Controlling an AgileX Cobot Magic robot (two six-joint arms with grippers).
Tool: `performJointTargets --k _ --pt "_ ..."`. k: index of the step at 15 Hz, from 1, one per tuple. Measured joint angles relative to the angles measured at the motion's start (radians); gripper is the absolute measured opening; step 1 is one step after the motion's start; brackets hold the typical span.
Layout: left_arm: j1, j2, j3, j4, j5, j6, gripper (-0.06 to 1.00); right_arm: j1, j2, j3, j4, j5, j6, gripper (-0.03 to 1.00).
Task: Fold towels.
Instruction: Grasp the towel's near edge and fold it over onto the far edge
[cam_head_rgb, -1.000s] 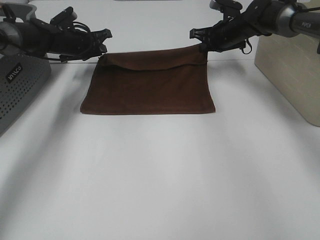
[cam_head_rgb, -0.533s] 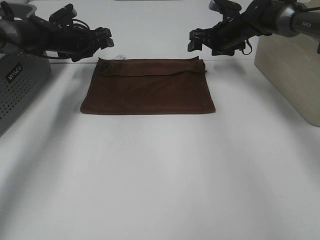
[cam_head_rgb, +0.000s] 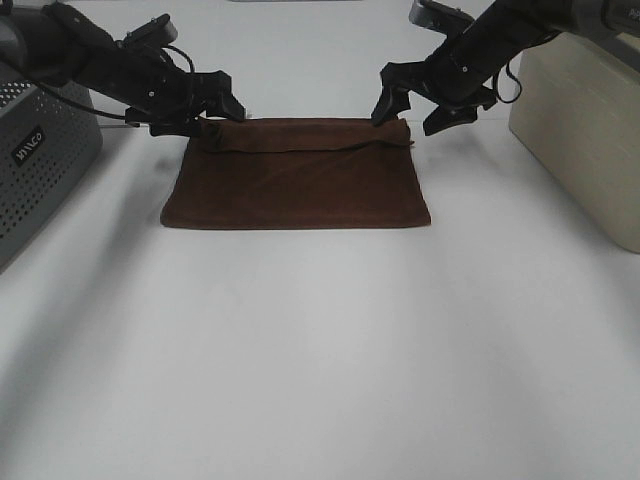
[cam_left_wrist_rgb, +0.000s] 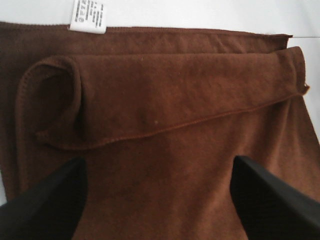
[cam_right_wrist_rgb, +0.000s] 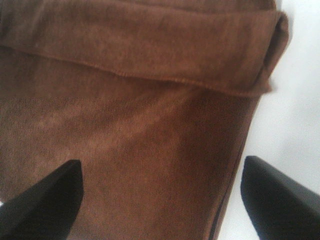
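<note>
The dark reddish-brown towel (cam_head_rgb: 300, 185) lies folded flat on the white table (cam_head_rgb: 320, 350), with a narrow strip turned over along its far edge. My left gripper (cam_head_rgb: 222, 104) is open and empty just above the far left corner. The left wrist view shows the turned-over strip (cam_left_wrist_rgb: 170, 100), the small white tag (cam_left_wrist_rgb: 87, 15) and the gripper (cam_left_wrist_rgb: 157, 200) wide apart over the cloth. My right gripper (cam_head_rgb: 410, 110) is open and empty above the far right corner. The right wrist view shows it (cam_right_wrist_rgb: 160, 200) straddling the towel's right edge (cam_right_wrist_rgb: 150, 125).
A grey perforated box (cam_head_rgb: 40, 170) stands at the left edge. A beige box (cam_head_rgb: 585, 130) stands at the right. Bare white table lies in front of the towel.
A second ago both grippers held the towel's far edge raised. They let it go, the edge dropped flat, and both open grippers have since tilted down over the far corners.
</note>
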Motion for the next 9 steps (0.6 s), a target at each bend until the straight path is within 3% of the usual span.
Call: performJointTargets --k 2,4,6,9 --pt "0.02 -0.033 0.008 0.009 0.071 -0.058 0.75 0.0 -0.015 0.0 -0.012 0.097 0.046 0.81" --pt "0.027 -0.089 0.084 0.021 0.078 -0.091 0.75 0.0 -0.029 0.0 -0.014 0.18 0.091 0.81" --pt "0.027 -0.158 0.233 0.021 0.067 -0.125 0.75 0.0 -0.038 0.0 -0.015 0.245 0.11 0.81" --pt "0.045 -0.254 0.452 0.025 0.042 -0.142 0.75 0.0 -0.051 0.017 -0.017 0.26 0.146 0.8"
